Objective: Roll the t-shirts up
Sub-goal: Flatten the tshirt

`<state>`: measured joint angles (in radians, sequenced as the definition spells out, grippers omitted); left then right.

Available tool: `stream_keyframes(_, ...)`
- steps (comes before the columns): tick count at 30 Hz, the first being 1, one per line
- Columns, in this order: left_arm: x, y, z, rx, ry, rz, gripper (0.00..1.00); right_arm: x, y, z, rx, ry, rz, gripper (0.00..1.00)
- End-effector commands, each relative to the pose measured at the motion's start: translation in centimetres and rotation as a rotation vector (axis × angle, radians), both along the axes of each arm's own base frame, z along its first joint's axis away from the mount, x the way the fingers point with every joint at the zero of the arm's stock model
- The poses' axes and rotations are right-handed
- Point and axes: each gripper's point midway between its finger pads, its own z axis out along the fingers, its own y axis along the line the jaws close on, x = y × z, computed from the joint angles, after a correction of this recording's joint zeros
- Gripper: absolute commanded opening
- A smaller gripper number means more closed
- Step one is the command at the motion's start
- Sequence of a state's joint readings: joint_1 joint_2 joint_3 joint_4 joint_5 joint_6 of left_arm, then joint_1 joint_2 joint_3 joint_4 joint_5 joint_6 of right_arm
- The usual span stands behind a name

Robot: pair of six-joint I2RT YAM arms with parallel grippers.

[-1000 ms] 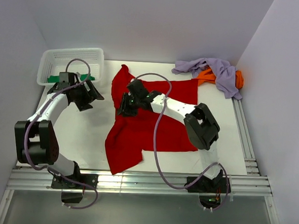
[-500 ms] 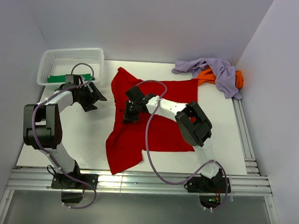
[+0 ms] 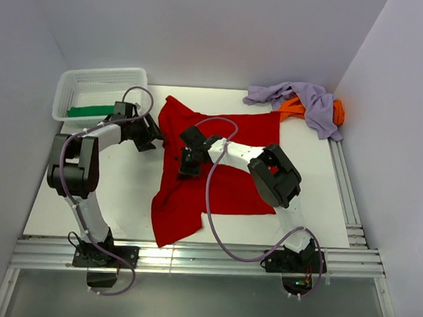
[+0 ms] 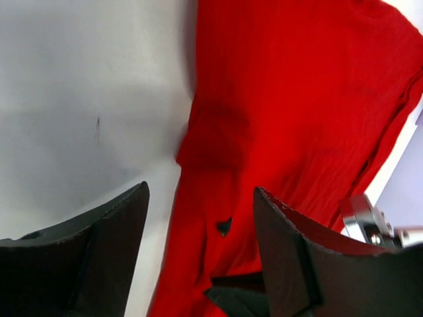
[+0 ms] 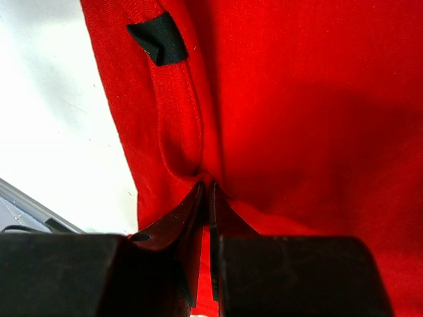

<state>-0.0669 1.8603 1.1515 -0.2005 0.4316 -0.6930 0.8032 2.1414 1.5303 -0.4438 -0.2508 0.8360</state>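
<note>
Pinching red tee (image 5: 297,99) fold with right gripper (image 5: 206,191), jaws closed; holding left gripper (image 4: 200,191) wide open over tee's edge.

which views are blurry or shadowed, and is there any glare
Top view: evenly lit and sharp, no glare, only faint shadows on the table. Left wrist view: the dark left fingers are blurred up close, and a grey shadow falls on the table beside the red shirt. Right wrist view: the right fingers are soft, while the shirt's stitching and black tag are crisp.
</note>
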Motion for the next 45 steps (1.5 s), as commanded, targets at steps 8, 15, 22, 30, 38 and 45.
stream_keyframes(8, 3.7, 0.1, -0.6, 0.064, -0.050, 0.020, 0.60, 0.5, -0.7, 2.2, 0.008, -0.050, 0.003, 0.12)
stream_keyframes(15, 4.4, -1.4, -1.7, 0.065, -0.042, -0.018, 0.53, 0.7, -0.9, 3.0, 0.013, -0.066, -0.002, 0.13)
stream_keyframes(22, 3.8, -2.5, -1.2, 0.048, -0.052, -0.053, 0.45, 1.5, -2.4, 4.1, 0.013, -0.092, -0.047, 0.14)
stream_keyframes(30, 2.9, -2.2, -0.7, 0.066, -0.055, -0.067, 0.41, 3.3, -7.5, 4.1, -0.034, -0.117, -0.159, 0.23)
stream_keyframes(38, 1.6, -2.1, -0.1, 0.056, -0.039, -0.061, 0.46, 5.0, -11.5, 2.0, -0.152, -0.104, -0.219, 0.23)
stream_keyframes(45, 0.8, -1.5, -0.6, 0.024, -0.034, -0.058, 0.48, 4.6, -12.1, 1.0, -0.152, -0.086, -0.227, 0.22)
